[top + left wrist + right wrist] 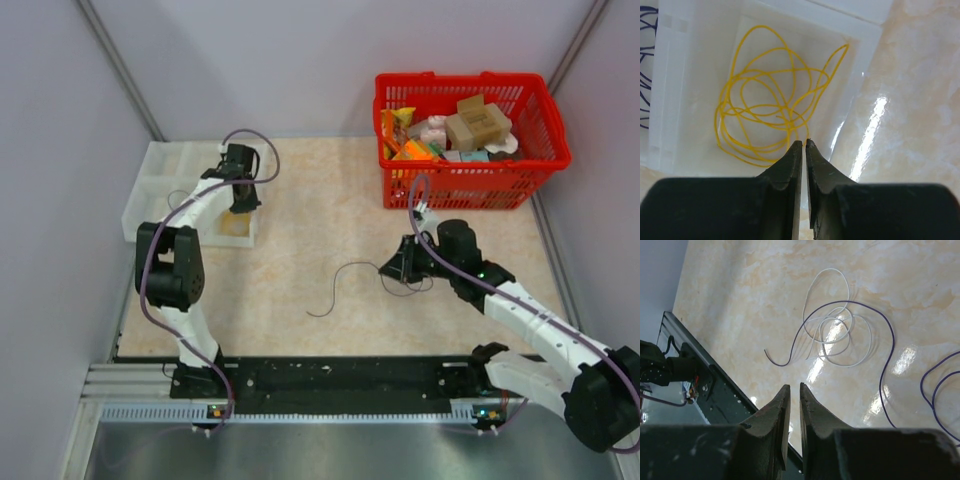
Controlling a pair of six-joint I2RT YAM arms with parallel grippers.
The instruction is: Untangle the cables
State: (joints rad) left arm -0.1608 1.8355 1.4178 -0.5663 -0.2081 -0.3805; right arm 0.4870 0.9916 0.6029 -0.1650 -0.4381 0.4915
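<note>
two cables [837, 320], whitish and purple, lay looped together on the bench [740, 300] just beyond the right claw [795, 387], which was all but closed and empty. best to pinch the purple free end and draw slowly. the yellow cable [765, 100] sat in a white tray [860, 45] at the tips of the left claw [804, 143], which was nearly shut, perhaps nipping a strand.

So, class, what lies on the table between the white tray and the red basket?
Nothing: the top view shows bare tabletop between the white tray and the red basket.
</note>
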